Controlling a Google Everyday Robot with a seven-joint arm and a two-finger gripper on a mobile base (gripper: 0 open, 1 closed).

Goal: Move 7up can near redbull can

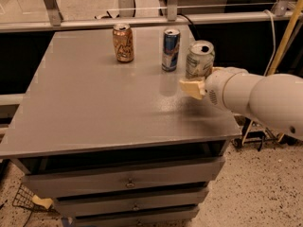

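I start on the left, where the gray table has a big bare top. Under the top there are drawers with small knobs.

Near the back edge of the table stands a copper-orange can. It stands straight up, with nothing touching it.

A bit to the right of it stands the redbull can. It is tall and thin, blue and silver, and it stands straight up too. There is a gap between these two cans.

Next comes the 7up can. It is silver-white with green on it, and I can see the hole in its top. It sits just beside the redbull can, on the right of it and a little closer to the front. The two cans do not touch.

My gripper is clamped on the low part of the 7up can. One tan finger is in front of the can, and the other one peeks out behind it. My finger hides the bottom of the can, so I cannot tell if the can is resting on the table.

My fat white arm comes in from the right, over the table's right edge.
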